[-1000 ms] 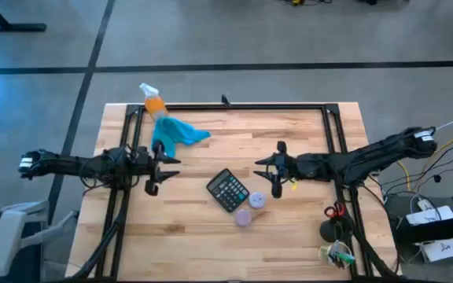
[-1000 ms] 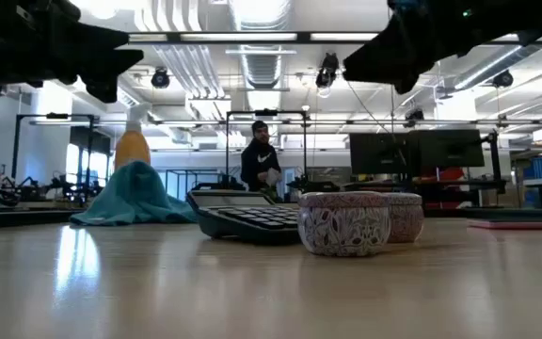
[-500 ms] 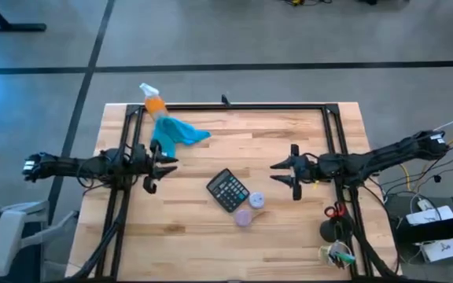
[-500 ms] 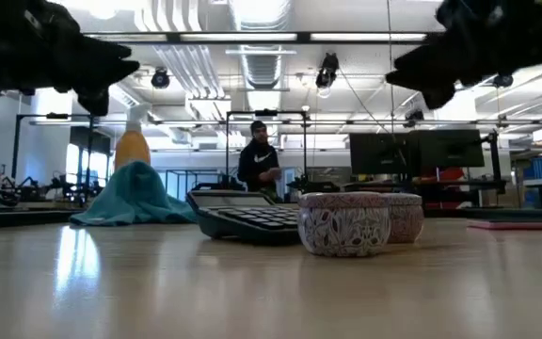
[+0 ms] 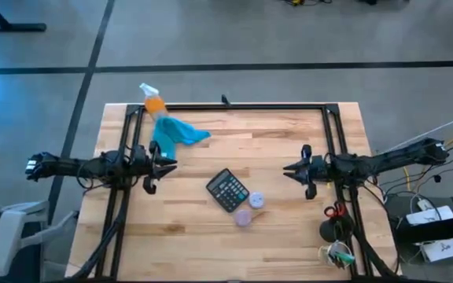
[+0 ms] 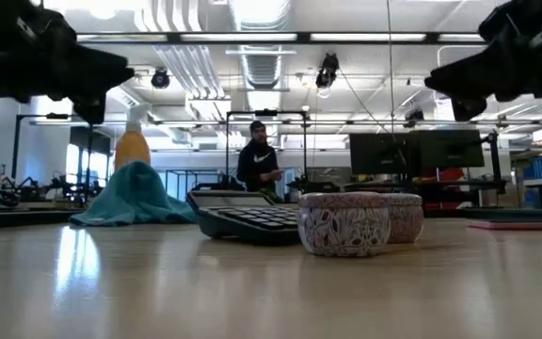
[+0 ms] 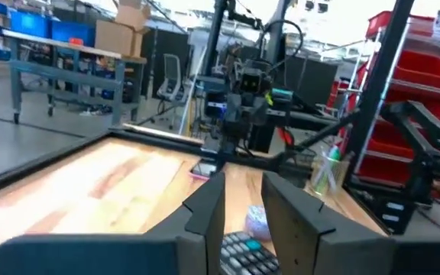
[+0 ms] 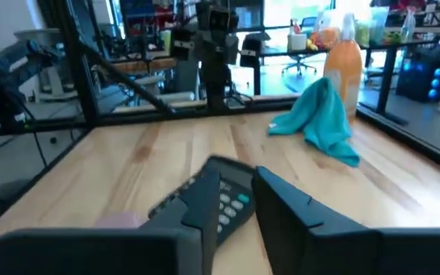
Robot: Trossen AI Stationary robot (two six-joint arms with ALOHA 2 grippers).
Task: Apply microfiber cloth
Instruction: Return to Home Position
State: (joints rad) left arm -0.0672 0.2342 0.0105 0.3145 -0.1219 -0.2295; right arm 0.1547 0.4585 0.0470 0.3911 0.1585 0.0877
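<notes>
At the bench's [image 5: 289, 134] far left corner, the microfiber cloth [image 5: 175, 134] lies heaped against the orange spray bottle [image 5: 154, 102]. The left gripper [image 5: 157, 169] hovers near it, fingers [image 7: 205, 212] parted and empty; the right gripper [image 5: 299, 174], likewise released, hangs well apart

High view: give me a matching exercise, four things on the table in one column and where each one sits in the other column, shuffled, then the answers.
Things:
1. microfiber cloth
2. orange spray bottle
3. black calculator
4. two round tins

Places:
a. near the table's middle
b. standing at a back corner
c. bunched up next to the bottle
d. close beside the calculator, toward the front edge

Pairs: 1-c, 2-b, 3-a, 4-d
</notes>
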